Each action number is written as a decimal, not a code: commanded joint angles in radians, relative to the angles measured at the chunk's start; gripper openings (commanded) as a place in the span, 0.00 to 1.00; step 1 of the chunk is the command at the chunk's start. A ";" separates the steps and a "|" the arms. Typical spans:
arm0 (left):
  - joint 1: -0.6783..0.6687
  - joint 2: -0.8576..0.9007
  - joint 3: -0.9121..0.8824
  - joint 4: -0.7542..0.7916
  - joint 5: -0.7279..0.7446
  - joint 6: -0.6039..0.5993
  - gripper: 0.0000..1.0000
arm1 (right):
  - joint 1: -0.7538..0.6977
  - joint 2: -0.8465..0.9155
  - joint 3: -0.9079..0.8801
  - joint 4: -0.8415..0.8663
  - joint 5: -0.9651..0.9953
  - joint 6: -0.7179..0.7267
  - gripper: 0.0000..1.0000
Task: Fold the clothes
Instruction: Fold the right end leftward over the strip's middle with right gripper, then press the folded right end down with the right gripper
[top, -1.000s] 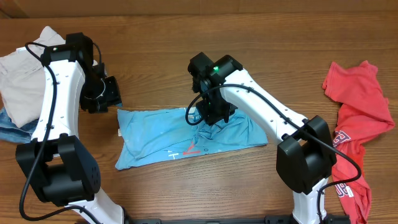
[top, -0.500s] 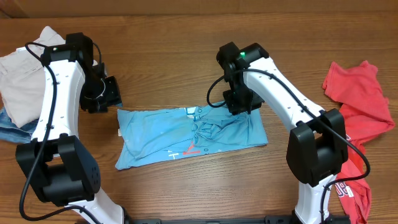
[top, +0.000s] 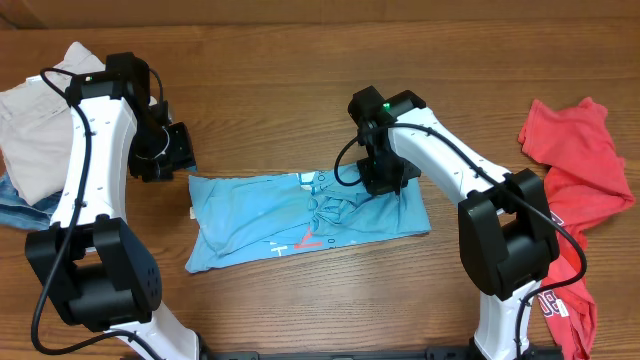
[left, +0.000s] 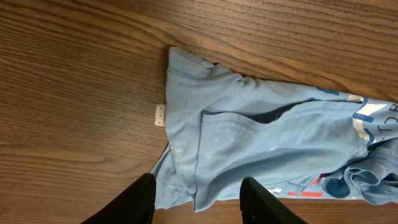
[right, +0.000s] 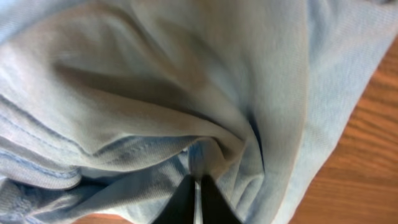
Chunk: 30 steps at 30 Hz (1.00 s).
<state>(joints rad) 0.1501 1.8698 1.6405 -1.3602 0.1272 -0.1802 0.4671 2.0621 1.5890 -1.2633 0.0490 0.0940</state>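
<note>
A light blue shirt (top: 260, 215) lies partly folded across the middle of the table, bunched near its centre. My right gripper (top: 380, 180) is low on the shirt's upper right part and is shut on a pinch of its fabric (right: 211, 155). My left gripper (top: 170, 150) hangs open and empty just above the shirt's upper left corner (left: 186, 62); its black fingertips (left: 196, 199) frame the shirt's left edge, apart from the cloth.
A red shirt (top: 575, 160) lies crumpled at the right edge of the table. A beige garment (top: 35, 130) over blue denim (top: 15, 210) lies at the left edge. Bare wood shows along the far and near sides.
My right gripper moved right above the shirt, then came down slightly onto the upper right part. The left arm has not moved.
</note>
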 joint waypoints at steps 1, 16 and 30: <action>0.000 -0.029 0.007 0.000 -0.003 0.016 0.47 | 0.005 -0.019 -0.006 0.006 -0.010 -0.005 0.04; 0.000 -0.029 0.007 -0.002 -0.003 0.016 0.48 | 0.222 -0.033 -0.003 0.229 -0.290 -0.176 0.04; 0.001 -0.029 0.007 -0.008 -0.004 0.017 0.48 | 0.257 -0.045 -0.003 0.249 -0.102 -0.071 0.25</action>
<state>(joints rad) 0.1501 1.8698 1.6405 -1.3651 0.1272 -0.1802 0.7391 2.0621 1.5871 -0.9886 -0.1802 -0.0578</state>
